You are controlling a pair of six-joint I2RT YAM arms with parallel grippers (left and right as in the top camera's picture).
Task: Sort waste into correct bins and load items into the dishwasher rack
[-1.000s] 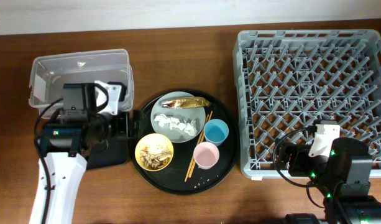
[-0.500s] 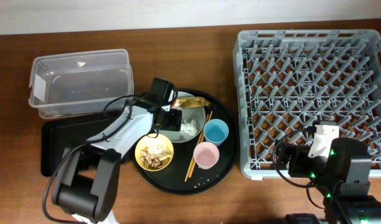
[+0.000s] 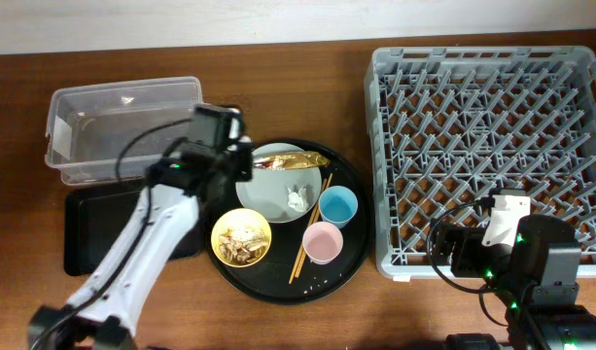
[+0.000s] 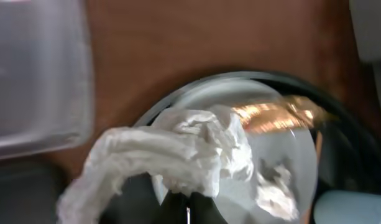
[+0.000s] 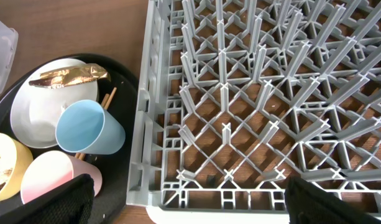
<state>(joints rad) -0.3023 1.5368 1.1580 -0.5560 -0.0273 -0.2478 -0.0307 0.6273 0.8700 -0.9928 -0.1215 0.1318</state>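
Note:
My left gripper (image 4: 187,210) is shut on a crumpled white tissue (image 4: 178,149), which hangs above the left rim of the pale plate (image 3: 273,190). On the plate lie the golden wrapper (image 3: 293,160) and a small tissue bit (image 3: 298,200). The yellow bowl (image 3: 242,240) holds tan food scraps. The blue cup (image 3: 337,206), pink cup (image 3: 323,242) and chopsticks (image 3: 312,228) share the round black tray (image 3: 351,262). My right gripper (image 5: 190,205) is open over the near left corner of the dishwasher rack (image 3: 492,146), with nothing between its fingers.
The clear tub (image 3: 122,126) stands at the back left. The flat black tray (image 3: 84,228) lies in front of it, partly under my left arm. The rack's grey wall (image 5: 143,124) stands right beside the round tray.
My left gripper moved from over the flat black tray to the plate, shut on the tissue and drew back left with it. Most of the tissue has left the plate. The right arm stayed still.

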